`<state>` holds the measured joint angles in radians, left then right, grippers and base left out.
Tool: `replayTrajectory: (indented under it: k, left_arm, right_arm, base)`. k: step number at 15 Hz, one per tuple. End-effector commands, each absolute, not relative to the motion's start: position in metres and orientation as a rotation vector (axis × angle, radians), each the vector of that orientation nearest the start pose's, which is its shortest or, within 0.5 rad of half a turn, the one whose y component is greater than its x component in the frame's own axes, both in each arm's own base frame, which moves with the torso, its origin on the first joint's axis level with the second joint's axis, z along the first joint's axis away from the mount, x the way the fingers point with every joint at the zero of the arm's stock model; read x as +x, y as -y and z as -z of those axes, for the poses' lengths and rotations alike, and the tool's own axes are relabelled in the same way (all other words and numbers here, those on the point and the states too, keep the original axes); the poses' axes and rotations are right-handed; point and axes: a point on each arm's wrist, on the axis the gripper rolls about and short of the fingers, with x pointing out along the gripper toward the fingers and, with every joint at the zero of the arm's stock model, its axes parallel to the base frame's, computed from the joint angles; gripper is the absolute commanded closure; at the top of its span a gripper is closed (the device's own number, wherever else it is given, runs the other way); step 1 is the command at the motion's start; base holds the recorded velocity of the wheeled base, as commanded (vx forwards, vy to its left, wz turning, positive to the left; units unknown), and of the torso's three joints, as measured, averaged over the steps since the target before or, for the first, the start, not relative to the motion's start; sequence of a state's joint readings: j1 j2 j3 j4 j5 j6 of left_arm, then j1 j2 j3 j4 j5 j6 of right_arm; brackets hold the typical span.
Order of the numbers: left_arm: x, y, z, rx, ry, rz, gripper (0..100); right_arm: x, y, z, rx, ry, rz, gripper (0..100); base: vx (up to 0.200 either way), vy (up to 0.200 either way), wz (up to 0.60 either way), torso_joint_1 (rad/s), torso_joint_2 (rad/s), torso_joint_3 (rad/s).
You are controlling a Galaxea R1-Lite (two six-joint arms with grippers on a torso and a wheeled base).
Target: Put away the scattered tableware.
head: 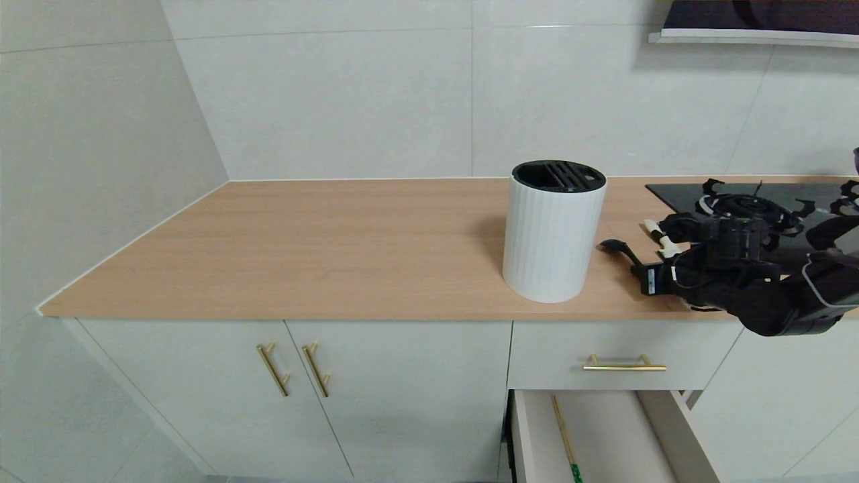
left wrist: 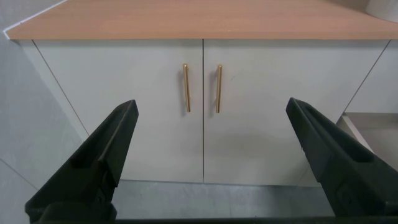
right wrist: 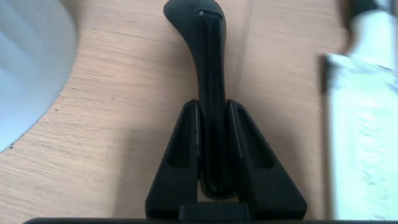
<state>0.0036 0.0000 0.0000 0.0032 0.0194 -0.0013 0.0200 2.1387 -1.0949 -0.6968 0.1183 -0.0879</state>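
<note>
A black spoon lies on the wooden counter just right of the white ribbed utensil holder with a black slotted top. My right gripper is shut on the spoon's handle; in the right wrist view the fingers clamp both sides of the spoon, low over the counter. A white-handled knife lies beside it, its blade close to the gripper. My left gripper hangs open below counter height, facing the cabinet doors, holding nothing.
A black gas stove sits at the counter's right end, behind my right arm. Below it a drawer stands pulled out, with a chopstick lying inside. The holder's curved side is near the spoon's bowl.
</note>
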Motion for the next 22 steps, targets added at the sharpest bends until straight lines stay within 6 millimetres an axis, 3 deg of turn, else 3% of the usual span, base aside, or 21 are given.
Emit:
replayTrajectory:
  k: [1, 5, 7, 9, 11, 14, 22]
  left_arm:
    - [-0.023, 0.0, -0.075, -0.002, -0.003, -0.025, 0]
    - [-0.023, 0.0, -0.075, -0.002, -0.003, -0.025, 0]
    - [-0.023, 0.0, -0.075, -0.002, -0.003, -0.025, 0]
    - [-0.023, 0.0, -0.075, -0.002, -0.003, -0.025, 0]
    - [-0.023, 0.0, -0.075, -0.002, -0.003, -0.025, 0]
    - [-0.023, 0.0, -0.075, -0.002, -0.003, -0.025, 0]
    - [-0.023, 0.0, -0.075, -0.002, -0.003, -0.025, 0]
  right_arm:
    - [0.385, -0.019, -0.133, -0.063, -0.315, -0.123, 100]
    - [0.325, -0.025, -0.177, 0.042, -0.431, -0.117, 100]
    - [0.277, -0.029, -0.201, 0.092, -0.563, -0.126, 100]
    - [0.243, -0.032, -0.212, 0.09, -0.658, -0.148, 100]
    - [0.222, -0.035, -0.212, 0.078, -0.71, -0.185, 100]
    - [0.209, -0.041, -0.202, 0.059, -0.743, -0.22, 100]
    - [0.207, -0.041, -0.175, 0.018, -0.85, -0.223, 100]
  base:
    - [0.0, 0.0, 0.0, 0.0, 0.0, 0.0]
    - [0.0, 0.0, 0.0, 0.0, 0.0, 0.0]
    - [0.0, 0.0, 0.0, 0.0, 0.0, 0.0]
    - [0.0, 0.0, 0.0, 0.0, 0.0, 0.0]
    - [0.0, 0.0, 0.0, 0.0, 0.0, 0.0]
    - [0.0, 0.0, 0.0, 0.0, 0.0, 0.0]
    - [0.0, 0.0, 0.0, 0.0, 0.0, 0.0]
